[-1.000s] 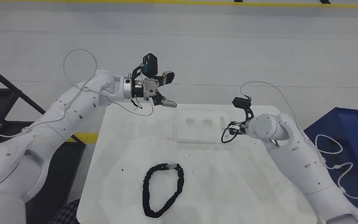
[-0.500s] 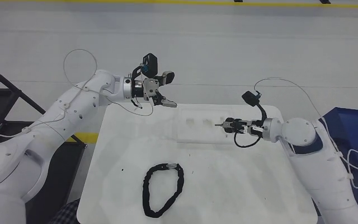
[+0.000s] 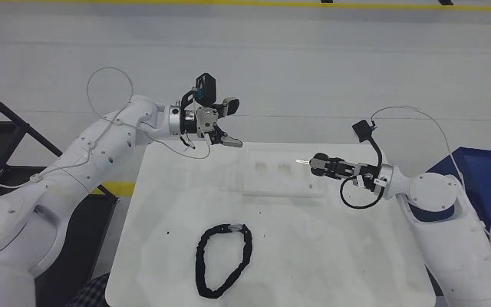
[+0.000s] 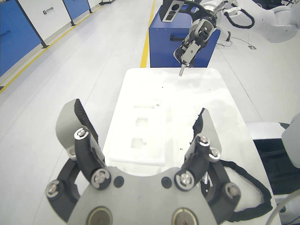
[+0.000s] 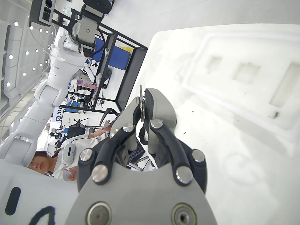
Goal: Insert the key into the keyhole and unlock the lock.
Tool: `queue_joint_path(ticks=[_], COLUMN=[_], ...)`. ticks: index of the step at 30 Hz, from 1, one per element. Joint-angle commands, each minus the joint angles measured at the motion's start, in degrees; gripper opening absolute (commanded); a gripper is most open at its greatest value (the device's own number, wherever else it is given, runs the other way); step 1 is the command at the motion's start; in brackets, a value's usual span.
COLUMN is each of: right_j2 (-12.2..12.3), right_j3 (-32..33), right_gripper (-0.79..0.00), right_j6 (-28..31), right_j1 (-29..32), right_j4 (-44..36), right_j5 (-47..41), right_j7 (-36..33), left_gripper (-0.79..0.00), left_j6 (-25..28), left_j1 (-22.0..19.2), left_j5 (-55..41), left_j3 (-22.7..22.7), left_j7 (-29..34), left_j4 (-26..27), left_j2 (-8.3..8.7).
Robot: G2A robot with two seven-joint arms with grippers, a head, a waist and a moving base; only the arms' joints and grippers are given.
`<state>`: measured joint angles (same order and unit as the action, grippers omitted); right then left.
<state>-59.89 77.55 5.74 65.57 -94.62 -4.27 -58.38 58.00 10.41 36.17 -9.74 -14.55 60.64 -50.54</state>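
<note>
The right claw (image 3: 316, 163) hangs over the far right part of the white counter (image 3: 337, 253). Its two fingers are pinched together on the key (image 3: 301, 162). The head of the key is covered by the finger pads, so only the slim metal blade shows, sticking out past the fingertips. In the right wrist view the blade is no more than a thin edge between the pads. From above, the blade lines up with the right end of a white tray (image 3: 280, 178), but its height above the tray cannot be told. In the left wrist view the blade is clear of the counter, tilted downward. The tray is nearly the same white as the counter, and its three shallow recesses are faint. One recess holds a small dark speck that is too small to make out. The left claw (image 3: 234, 123) is spread wide with nothing between its fingers, held in the air at the far left corner of the counter. The lock (image 3: 222, 259), a black sleeved chain curled in a loop, lies on the near part of the counter, well apart from both claws and the key. Its metal end faces the tray, and the keyhole cannot be made out. In the left wrist view much of the loop is hidden behind that claw's body.
</note>
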Motion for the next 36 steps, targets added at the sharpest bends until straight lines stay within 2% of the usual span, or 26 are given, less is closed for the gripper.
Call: queue_joint_path(ticks=[1,12,14,19,23,28,36], right_j2=[0.0,0.0,0.0,0.0,0.0,0.0,0.0], right_j3=[0.0,0.0,0.0,0.0,0.0,0.0,0.0], right_gripper=[-0.785,-0.785,-0.785,-0.785,-0.785,-0.785,-0.785], right_j6=[0.0,0.0,0.0,0.0,0.0,0.0,0.0], right_j1=[0.0,0.0,0.0,0.0,0.0,0.0,0.0], right_j4=[0.0,0.0,0.0,0.0,0.0,0.0,0.0], right_j5=[0.0,0.0,0.0,0.0,0.0,0.0,0.0], right_j7=[0.0,0.0,0.0,0.0,0.0,0.0,0.0], left_gripper=[0.0,0.0,0.0,0.0,0.0,0.0,0.0], left_j6=[0.0,0.0,-1.8,-1.5,-0.3,0.0,0.0], left_j1=[0.0,0.0,0.8,5.0,9.2,13.5,17.9], left_j5=[0.0,0.0,1.5,3.9,9.4,16.1,25.0], left_j3=[0.0,0.0,-0.5,-1.8,-2.4,-2.3,0.0], left_j7=[0.0,0.0,1.4,1.2,-2.0,-6.2,-11.2], left_j4=[0.0,0.0,1.3,3.1,3.6,3.8,3.8], left_j2=[0.0,0.0,0.13,0.92,1.25,0.97,0.12])
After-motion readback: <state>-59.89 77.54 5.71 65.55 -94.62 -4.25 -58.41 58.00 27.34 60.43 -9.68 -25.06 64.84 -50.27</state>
